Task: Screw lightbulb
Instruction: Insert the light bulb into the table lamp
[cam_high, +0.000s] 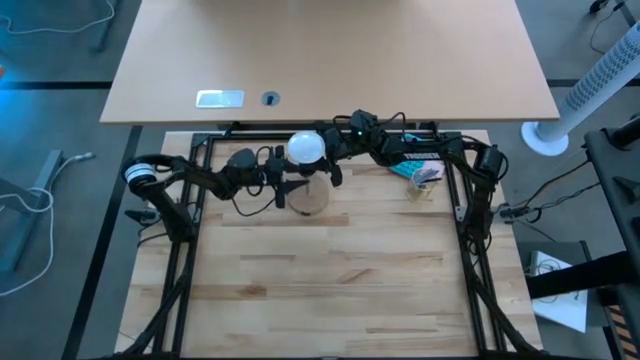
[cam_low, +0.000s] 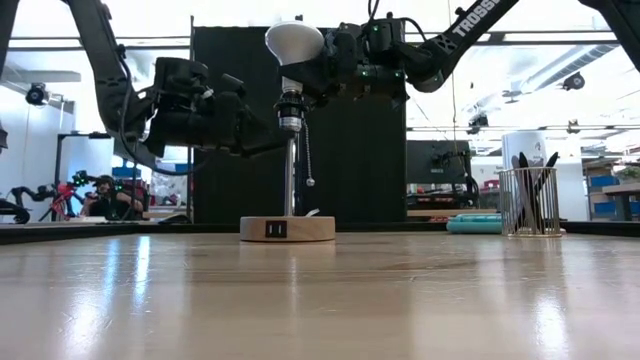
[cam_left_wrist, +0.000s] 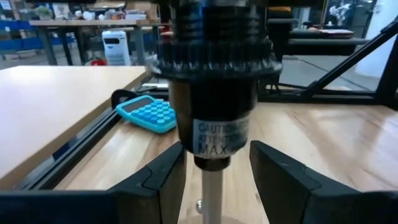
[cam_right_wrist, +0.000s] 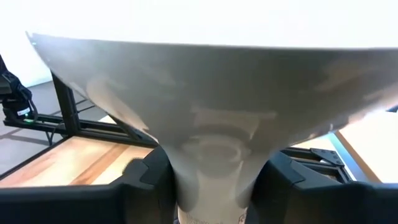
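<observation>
Lightbulb (cam_low: 293, 42) upright atop the black socket (cam_low: 290, 108) of a lamp stand, wooden disc base (cam_low: 287, 228) near the table's (cam_high: 340, 290) far edge, about midway along it. Right gripper (cam_right_wrist: 208, 186) clamped on the bulb's narrow neck, fingers either side. Left gripper (cam_left_wrist: 217, 177) clamped around the socket's lower end, just above the thin pole. Pull chain (cam_low: 308, 155) hanging beside the pole. Blue calculator (cam_left_wrist: 148, 112) lying toward the far right corner

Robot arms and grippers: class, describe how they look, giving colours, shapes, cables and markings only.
Both arms are dark and jointed. The right arm carries white TROSSEN lettering, a small green light and loose black cables. The left gripper and right gripper each have two blocky dark fingers.
</observation>
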